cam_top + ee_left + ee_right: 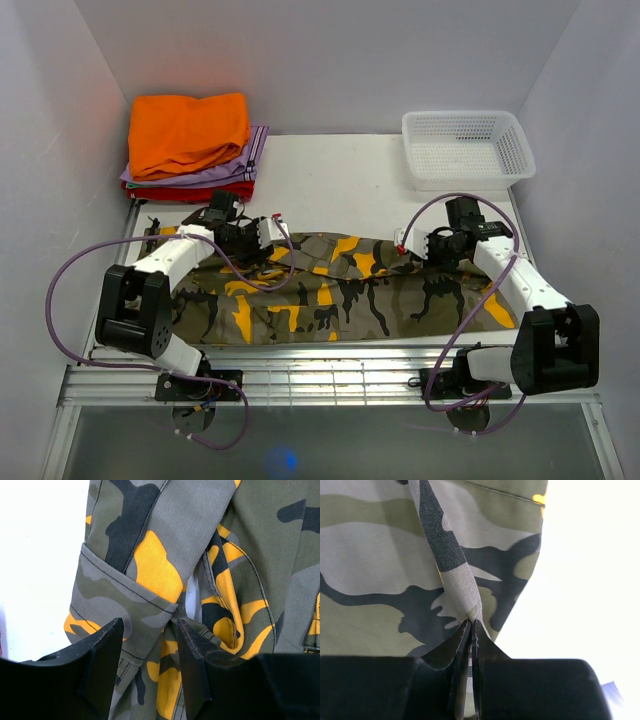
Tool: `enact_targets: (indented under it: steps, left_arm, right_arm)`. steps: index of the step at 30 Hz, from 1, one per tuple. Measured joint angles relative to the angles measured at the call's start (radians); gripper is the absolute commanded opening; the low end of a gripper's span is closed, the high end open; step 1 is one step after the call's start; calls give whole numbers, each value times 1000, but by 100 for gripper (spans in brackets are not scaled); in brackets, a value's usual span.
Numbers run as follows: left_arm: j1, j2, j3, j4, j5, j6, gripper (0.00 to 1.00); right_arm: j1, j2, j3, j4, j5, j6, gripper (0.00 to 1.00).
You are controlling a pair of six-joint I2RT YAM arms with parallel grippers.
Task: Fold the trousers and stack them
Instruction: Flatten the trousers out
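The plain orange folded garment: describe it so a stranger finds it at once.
Go to the far left corner of the white table, where folded clothes are piled by the wall. The plain orange folded garment tops that pile, over a lilac folded garment and a red folded garment. Unlike the camouflage-print cloth trousers nearer the arms, it has no pattern.

No writing, label, brand or number is legible (in any of the views).

White arms (pixel 175 255) carry black joints (pixel 135 310), purple cables (pixel 55 290)
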Motion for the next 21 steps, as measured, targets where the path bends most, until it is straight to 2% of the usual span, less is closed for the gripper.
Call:
enact_targets:
  steps: [5,8,9,16,18,21]
  left_arm:
    - [-15,2,-8,26,0,12,55]
    - [-20,2,-23,48,-7,13,38]
    - [-20,2,-27,52,-10,14,30]
    - [-22,-2,-43,80,-13,17,4]
    - [-24,-6,-43,84,-8,12,0]
    - [-26,-21,-43,95,-5,-4,0]
  right_arm:
    - [0,-10,23,-3,6,24,8]
    - [-6,-14,23,-10,14,31,8]
    - [-9,-17,27,-18,16,36,8]
    - [-82,-28,103,-31,-6,65,8]
    - [-101,-29,124,-30,-24,73,8]
    - [-118,-29,138,-31,-37,79,8]
